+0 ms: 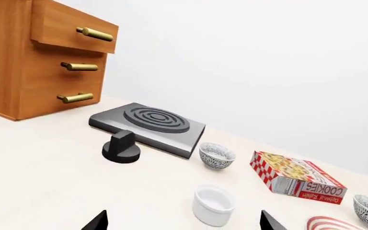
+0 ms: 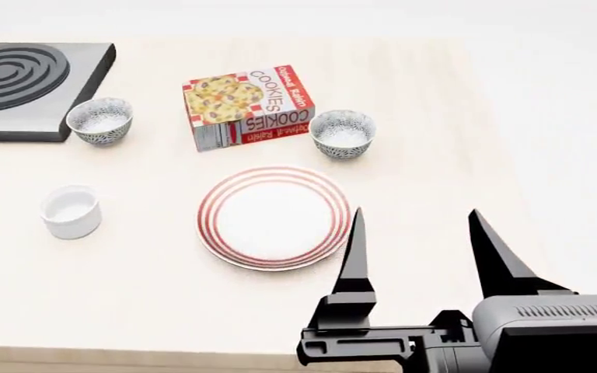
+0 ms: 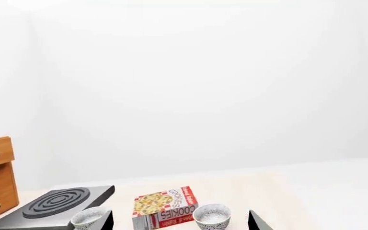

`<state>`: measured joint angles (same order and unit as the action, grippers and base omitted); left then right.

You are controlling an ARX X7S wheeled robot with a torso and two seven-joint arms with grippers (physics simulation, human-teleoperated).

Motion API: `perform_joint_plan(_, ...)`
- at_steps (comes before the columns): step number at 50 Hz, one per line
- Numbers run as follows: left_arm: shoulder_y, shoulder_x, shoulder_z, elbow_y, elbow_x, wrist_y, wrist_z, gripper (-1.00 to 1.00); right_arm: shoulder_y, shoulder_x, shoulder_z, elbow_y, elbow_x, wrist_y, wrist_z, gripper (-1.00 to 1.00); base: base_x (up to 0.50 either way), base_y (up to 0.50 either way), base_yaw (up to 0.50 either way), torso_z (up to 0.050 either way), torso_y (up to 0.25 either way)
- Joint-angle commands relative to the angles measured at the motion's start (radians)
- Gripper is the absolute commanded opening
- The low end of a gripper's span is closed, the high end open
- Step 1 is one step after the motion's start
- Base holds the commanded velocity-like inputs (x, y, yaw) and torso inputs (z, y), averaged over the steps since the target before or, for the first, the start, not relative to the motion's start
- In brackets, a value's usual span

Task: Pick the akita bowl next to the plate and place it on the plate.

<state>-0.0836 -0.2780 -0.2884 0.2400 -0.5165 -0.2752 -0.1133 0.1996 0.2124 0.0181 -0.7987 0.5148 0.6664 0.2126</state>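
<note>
In the head view, the right gripper fills the lower right of the frame, its two black fingers spread apart and pointing up the frame with nothing between them. Its left finger tip sits just beside the lower right rim of the plate, which lies near the centre of the frame on the pale table. The plate is bare.

Left of the plate, in the left middle of the frame, stands a white cup, well apart from it.

Beyond the plate, up and to the right, stands the bowl, upright, near the plate's far rim but not touching it. Just to its left lies a cookie box, close beside it. Further left stands a second bowl, right by the stove in the upper left corner. Only a sliver of the stove's knob shows at the left edge.

In the left wrist view, two dark finger tips of the left gripper show at the bottom edge, set wide apart and holding nothing. The cup sits between and just past them. Beyond come the knob, the stove, and a wooden drawer cabinet in the upper left, its top drawer pulled out.
</note>
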Motion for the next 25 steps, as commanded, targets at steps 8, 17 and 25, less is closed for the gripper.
perform_joint_plan(8,0.002,-0.006,0.005,-0.001,-0.001,0.006,-0.006,1.00,0.005,0.026,-0.044,0.011,-0.030,0.005,0.015,1.00,0.00,0.00,0.00,0.000,0.000)
perform_joint_plan(17,0.002,-0.009,0.007,-0.001,-0.005,0.006,-0.009,1.00,0.006,0.034,-0.058,0.016,-0.032,0.003,0.015,1.00,0.39,0.00,0.00,0.000,0.000)
perform_joint_plan(25,0.003,-0.010,0.009,-0.008,-0.006,0.014,-0.008,1.00,0.004,0.035,-0.058,0.014,-0.025,-0.005,0.018,1.00,0.50,0.00,0.00,0.000,0.000)
